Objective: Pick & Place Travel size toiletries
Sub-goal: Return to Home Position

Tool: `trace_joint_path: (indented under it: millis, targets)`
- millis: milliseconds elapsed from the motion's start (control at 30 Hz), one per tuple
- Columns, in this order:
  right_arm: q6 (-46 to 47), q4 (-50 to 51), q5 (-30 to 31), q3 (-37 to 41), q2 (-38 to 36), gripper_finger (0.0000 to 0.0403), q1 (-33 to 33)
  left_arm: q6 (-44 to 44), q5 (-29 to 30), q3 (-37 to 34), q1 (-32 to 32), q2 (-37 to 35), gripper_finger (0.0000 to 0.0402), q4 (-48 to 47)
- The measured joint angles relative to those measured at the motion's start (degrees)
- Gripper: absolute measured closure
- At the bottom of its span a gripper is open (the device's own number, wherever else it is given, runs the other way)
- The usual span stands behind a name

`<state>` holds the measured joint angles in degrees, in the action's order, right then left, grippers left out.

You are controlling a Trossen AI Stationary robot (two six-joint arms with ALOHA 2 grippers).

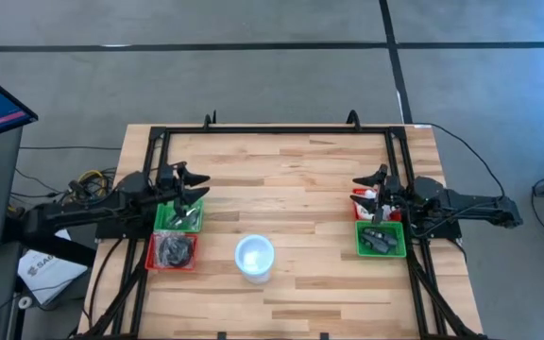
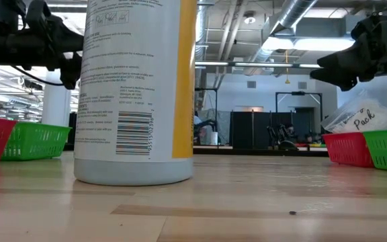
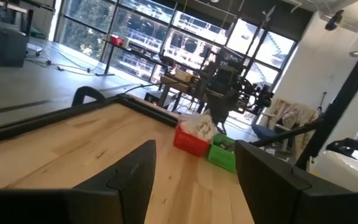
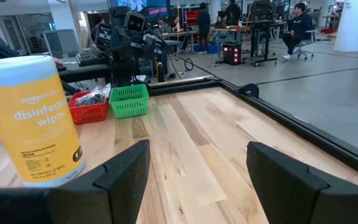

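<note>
The travel size toiletries lie in four small trays. On the left, a red tray (image 1: pixel 173 250) holds black pieces in clear wrappers and a green tray (image 1: pixel 178 216) holds silvery pieces. On the right, a green tray (image 1: pixel 381 238) holds dark oblong pieces and a red tray (image 1: pixel 365 202) holds a clear bag. My left gripper (image 1: pixel 199 187) (image 3: pixel 194 144) hangs open above the left green tray's far edge, pointing level toward the table's right. My right gripper (image 1: pixel 359 189) (image 4: pixel 197 144) hangs open over the right red tray, pointing level toward the table's left. Both are empty.
A white and yellow canister of disinfecting wipes (image 1: pixel 254 257) (image 4: pixel 31 118) stands upright near the table's front edge, between the two tray pairs. A black frame (image 1: pixel 281 129) runs along the table's far and side edges. Bare wood (image 1: pixel 281 189) lies between the two grippers.
</note>
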<state>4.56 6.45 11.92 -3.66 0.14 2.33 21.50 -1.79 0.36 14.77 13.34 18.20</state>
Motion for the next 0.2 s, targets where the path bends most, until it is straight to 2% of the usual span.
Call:
trace_joint_path:
  millis: [200]
  targets:
    - [0.0, -0.2, 0.0, 0.2, 0.0, 0.0148, -0.8, 0.0, 0.1, 0.0, -4.5, -0.3, 0.0192, 0.4]
